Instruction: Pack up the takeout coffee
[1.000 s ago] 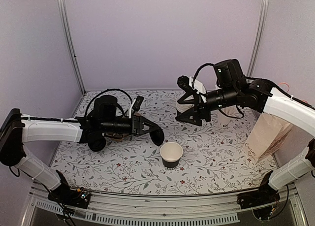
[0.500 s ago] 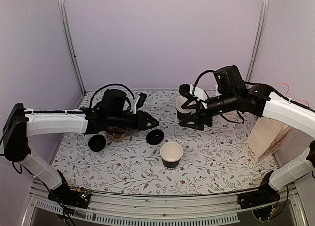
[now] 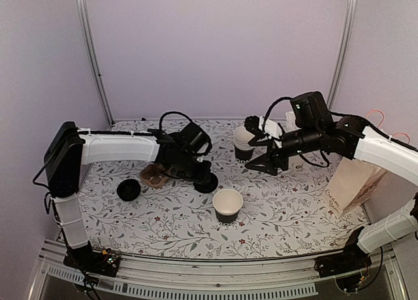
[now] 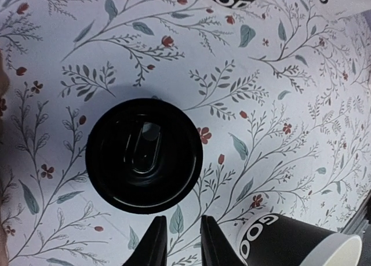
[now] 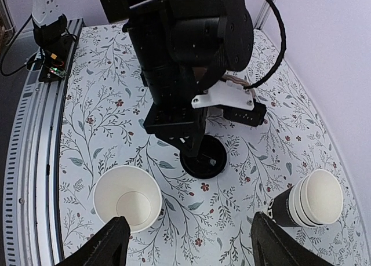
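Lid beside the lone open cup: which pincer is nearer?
Left. The left pincer hangs right over the lid; the right pincer is off to its right, near the cup stack.

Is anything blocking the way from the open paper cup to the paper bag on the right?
Nothing visible. Only bare flowered table lies between the paper cup and the paper bag; the stacked cups stand farther back.

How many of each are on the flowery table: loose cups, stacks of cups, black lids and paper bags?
Open cup: 1
Stack of cups: 1
Black lids: 2
Paper bag: 1
Total: 5
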Controlling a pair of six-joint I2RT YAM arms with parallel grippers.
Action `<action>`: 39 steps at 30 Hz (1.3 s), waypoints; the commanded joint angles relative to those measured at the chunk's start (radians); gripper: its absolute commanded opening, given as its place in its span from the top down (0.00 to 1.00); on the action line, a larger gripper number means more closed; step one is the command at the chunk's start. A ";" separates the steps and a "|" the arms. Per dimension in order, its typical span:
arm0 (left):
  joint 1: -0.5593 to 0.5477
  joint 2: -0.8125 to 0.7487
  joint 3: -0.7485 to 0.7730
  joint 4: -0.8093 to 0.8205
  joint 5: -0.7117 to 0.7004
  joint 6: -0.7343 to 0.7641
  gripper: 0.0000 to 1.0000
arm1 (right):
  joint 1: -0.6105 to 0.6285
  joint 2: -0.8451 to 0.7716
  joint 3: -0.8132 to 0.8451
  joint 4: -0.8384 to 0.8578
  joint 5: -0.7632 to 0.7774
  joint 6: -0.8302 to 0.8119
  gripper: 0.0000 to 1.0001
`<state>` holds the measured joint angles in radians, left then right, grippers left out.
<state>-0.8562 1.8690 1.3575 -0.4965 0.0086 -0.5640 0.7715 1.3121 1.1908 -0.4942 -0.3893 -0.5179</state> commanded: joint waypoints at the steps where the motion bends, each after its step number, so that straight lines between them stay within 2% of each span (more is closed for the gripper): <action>1: -0.033 0.087 0.104 -0.109 -0.024 0.091 0.77 | -0.018 -0.035 -0.016 -0.006 0.016 -0.019 0.25; 16: -0.056 0.347 0.414 -0.327 -0.105 0.151 0.80 | -0.051 -0.054 -0.043 -0.004 -0.016 -0.012 0.25; 22: -0.067 0.389 0.444 -0.392 -0.173 0.134 0.82 | -0.054 -0.056 -0.049 0.000 -0.022 -0.010 0.25; 32: -0.082 0.432 0.471 -0.394 -0.210 0.150 0.84 | -0.063 -0.055 -0.055 0.000 -0.037 -0.001 0.25; 39: -0.109 0.426 0.492 -0.411 -0.253 0.171 0.78 | -0.068 -0.057 -0.057 -0.001 -0.047 -0.001 0.24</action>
<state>-0.9367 2.2906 1.8240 -0.8822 -0.2008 -0.4114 0.7113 1.2812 1.1461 -0.5007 -0.4137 -0.5240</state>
